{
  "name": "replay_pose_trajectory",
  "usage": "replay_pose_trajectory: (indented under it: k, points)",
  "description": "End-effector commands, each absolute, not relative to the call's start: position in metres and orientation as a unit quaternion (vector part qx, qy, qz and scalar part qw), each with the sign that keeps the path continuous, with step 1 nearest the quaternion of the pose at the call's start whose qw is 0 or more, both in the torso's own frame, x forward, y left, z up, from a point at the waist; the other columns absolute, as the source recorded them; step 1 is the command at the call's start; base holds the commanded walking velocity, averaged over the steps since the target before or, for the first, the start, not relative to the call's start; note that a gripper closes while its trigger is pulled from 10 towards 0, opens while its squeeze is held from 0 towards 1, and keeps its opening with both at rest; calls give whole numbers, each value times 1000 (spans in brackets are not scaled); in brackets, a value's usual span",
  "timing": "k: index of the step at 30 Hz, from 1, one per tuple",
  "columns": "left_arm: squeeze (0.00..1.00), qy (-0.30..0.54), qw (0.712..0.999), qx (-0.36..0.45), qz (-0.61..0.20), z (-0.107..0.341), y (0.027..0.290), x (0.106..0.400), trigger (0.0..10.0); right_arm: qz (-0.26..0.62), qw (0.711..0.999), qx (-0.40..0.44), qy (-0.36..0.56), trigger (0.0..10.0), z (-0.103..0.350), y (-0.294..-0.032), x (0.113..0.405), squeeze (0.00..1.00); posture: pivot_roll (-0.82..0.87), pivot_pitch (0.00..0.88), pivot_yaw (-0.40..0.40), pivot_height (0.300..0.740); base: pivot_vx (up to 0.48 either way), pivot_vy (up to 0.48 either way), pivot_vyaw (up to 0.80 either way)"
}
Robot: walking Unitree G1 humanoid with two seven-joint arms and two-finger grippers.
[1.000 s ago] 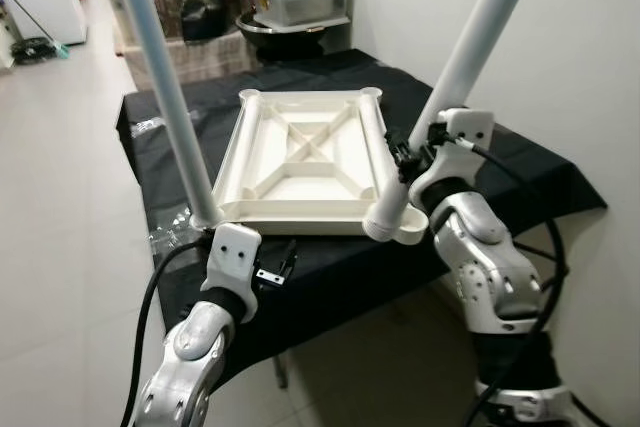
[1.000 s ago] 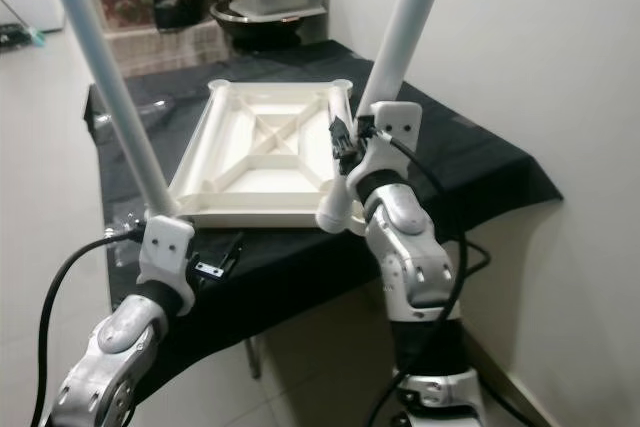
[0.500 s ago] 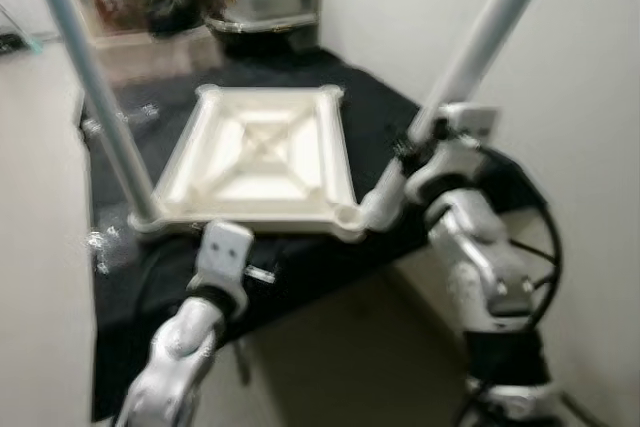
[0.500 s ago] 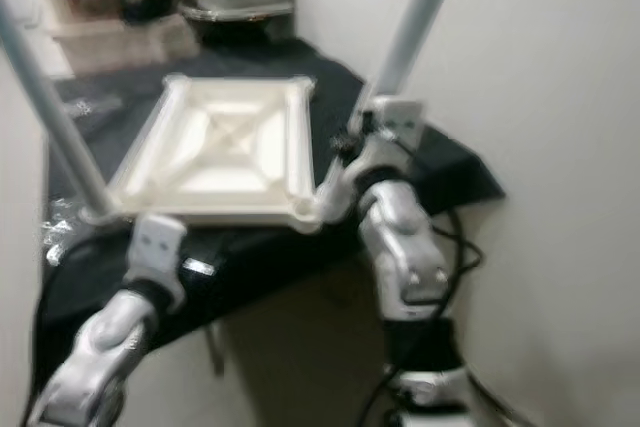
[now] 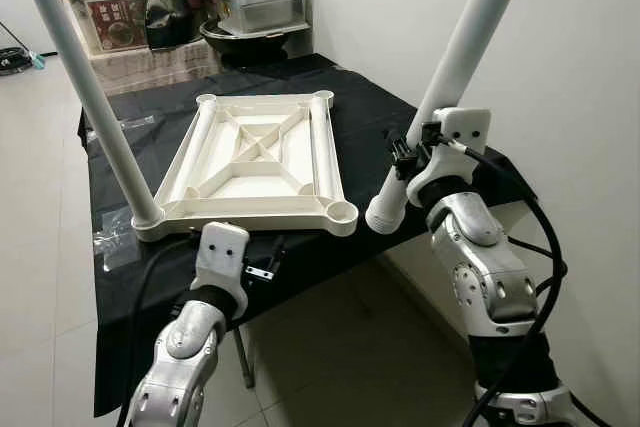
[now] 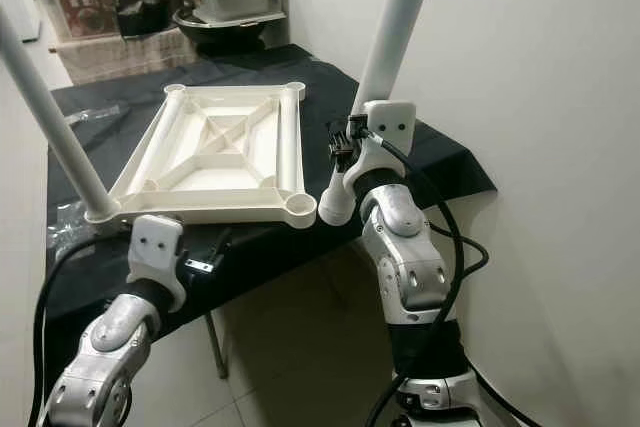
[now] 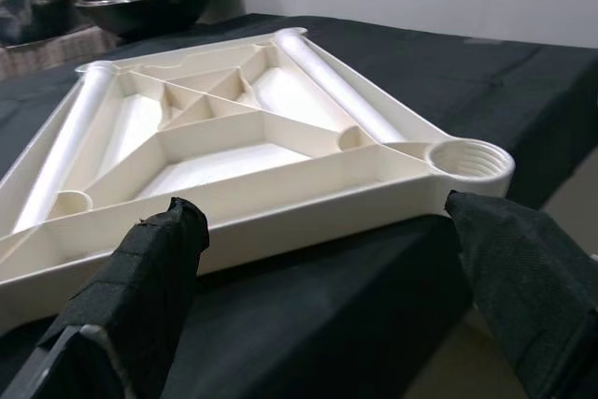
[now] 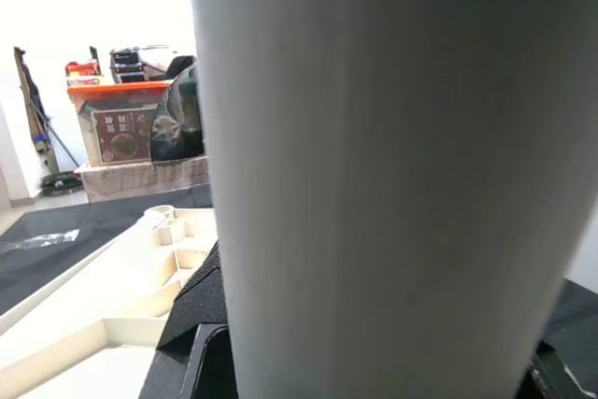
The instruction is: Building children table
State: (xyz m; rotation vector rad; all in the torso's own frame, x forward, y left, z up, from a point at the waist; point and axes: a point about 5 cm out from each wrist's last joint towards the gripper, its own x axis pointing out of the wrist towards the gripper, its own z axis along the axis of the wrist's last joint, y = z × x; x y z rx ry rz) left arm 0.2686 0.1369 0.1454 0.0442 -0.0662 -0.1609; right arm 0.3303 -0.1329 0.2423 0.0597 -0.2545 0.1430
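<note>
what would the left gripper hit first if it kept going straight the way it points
Most likely the near edge of the tabletop: the left gripper, jaws open, faces that rim across a strip of black cloth. Depth is hard to judge.

Before me stands a counter [image 5: 420, 127] draped in black cloth. A white plastic tabletop panel [image 5: 255, 162] lies upside down on it, ribbed underside up, with one white tube leg [image 5: 95, 97] upright in its near-left corner. Crinkled clear plastic wrap [image 5: 110, 242] lies beside that corner.
</note>
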Motion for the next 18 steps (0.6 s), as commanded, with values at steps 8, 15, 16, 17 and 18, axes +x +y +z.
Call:
replay_pose_trajectory:
  k: [8, 15, 16, 17, 18]
  points:
    - [0, -37, 996, 15, -79, 146, 137, 271, 10000, 72, 987, 42, -134, 10000, 245, -130, 331, 0, -45, 0, -21, 740, 317, 0, -423]
    - [0, -36, 996, 20, -81, 145, 135, 269, 10000, 84, 987, 31, -134, 10000, 244, -124, 330, 0, -41, 0, -22, 740, 241, 0, -343]
    - [0, -36, 996, 21, -82, 145, 135, 269, 10000, 84, 987, 27, -137, 10000, 245, -124, 330, 0, -41, 0, -22, 740, 0, 0, 0]
    - [0, -35, 996, 21, -79, 145, 135, 269, 10000, 85, 986, 26, -139, 10000, 245, -124, 329, 0, -42, 0, -22, 740, 0, 0, 0]
    - [0, -35, 996, 21, -79, 145, 135, 269, 10000, 85, 986, 26, -139, 10000, 245, -124, 329, 0, -42, 0, -22, 740, 0, 0, 0]
